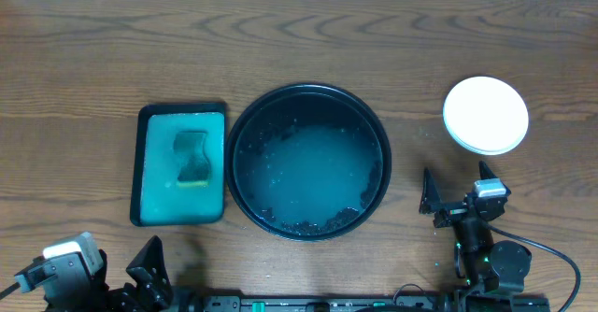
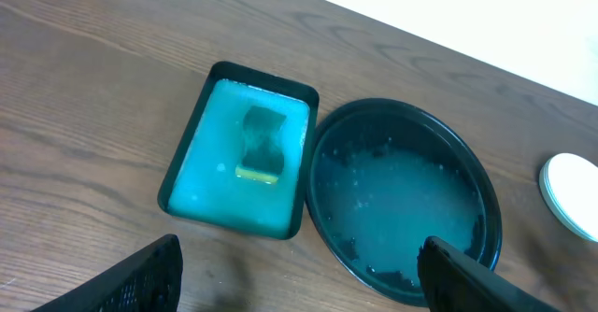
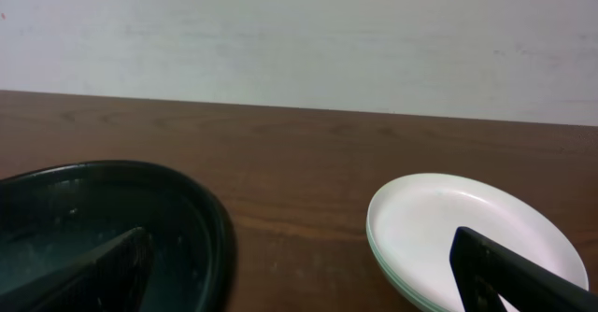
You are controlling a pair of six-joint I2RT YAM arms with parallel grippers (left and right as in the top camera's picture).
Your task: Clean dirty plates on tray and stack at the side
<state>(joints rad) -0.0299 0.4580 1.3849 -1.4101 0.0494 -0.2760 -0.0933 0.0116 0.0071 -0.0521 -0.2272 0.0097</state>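
Since the plates (image 1: 485, 115) sit stacked on the table (image 1: 93, 69), right of the tray (image 1: 385, 158), apparently all three, stacking looks finished; only cloudy water (image 1: 308, 167) lies in it. Left gripper (image 2: 299, 245) and right gripper (image 3: 301, 237) stand wide, empty.

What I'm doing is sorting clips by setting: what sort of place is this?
Probably a robot test bench staged for dishwashing, not a real kitchen: a wooden table against a plain white wall, a black tray holding cloudy liquid, and a sponge lying in a small teal tray.

No readable text or markings.
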